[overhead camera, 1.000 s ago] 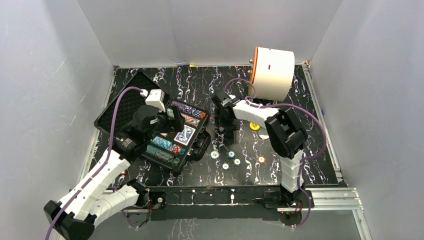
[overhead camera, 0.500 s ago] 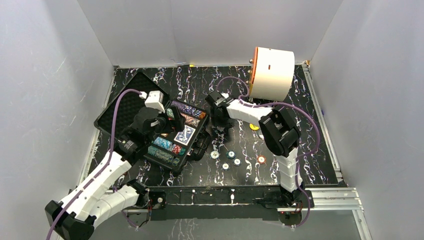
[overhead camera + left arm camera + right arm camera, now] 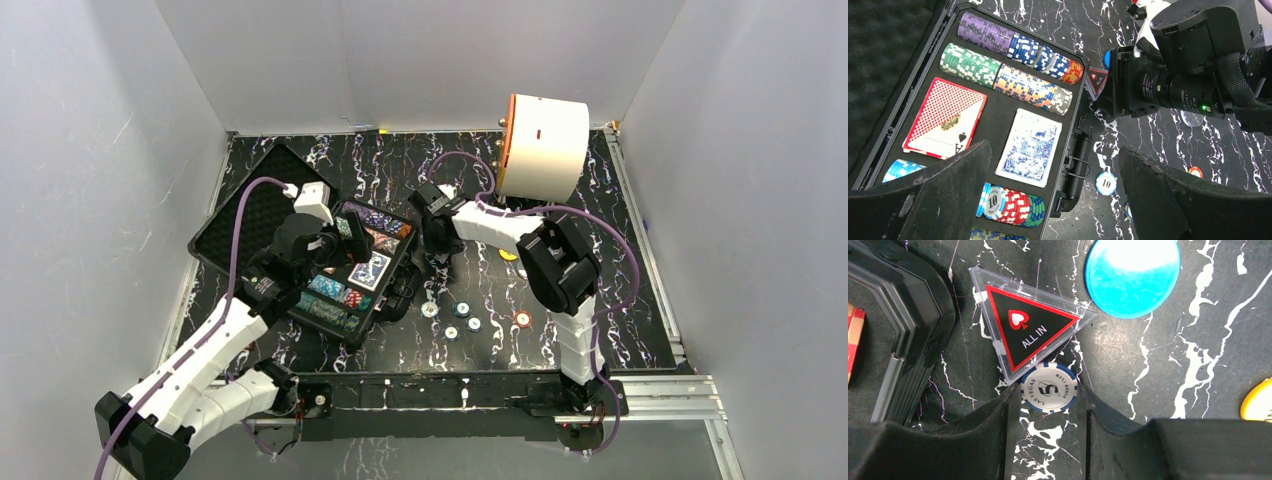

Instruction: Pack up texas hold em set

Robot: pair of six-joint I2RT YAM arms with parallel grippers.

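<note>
The black case (image 3: pixel 258 205) lies open at the left, its tray holding rows of chips (image 3: pixel 998 42), a red card deck (image 3: pixel 945 117) and a blue card deck (image 3: pixel 1030 147). My left gripper (image 3: pixel 1053 150) hovers over the tray, open and holding nothing. Just right of the case, my right gripper (image 3: pixel 1049 395) is down at the table, its fingertips pressed on both sides of a blue-and-white "5" chip (image 3: pixel 1049 387). That chip touches a clear triangular ALL IN button (image 3: pixel 1028 327). A round blue button (image 3: pixel 1132 275) lies beyond.
Loose chips (image 3: pixel 462 312) lie on the marble table in front of the right gripper, an orange one (image 3: pixel 523 320) furthest right. A yellow button (image 3: pixel 509 253) sits beside the right arm. A large white cylinder with an orange face (image 3: pixel 543 145) stands at the back right.
My right gripper has shifted slightly left and towards the back, and its fingers have narrowed onto the "5" chip. The left arm has barely moved.
</note>
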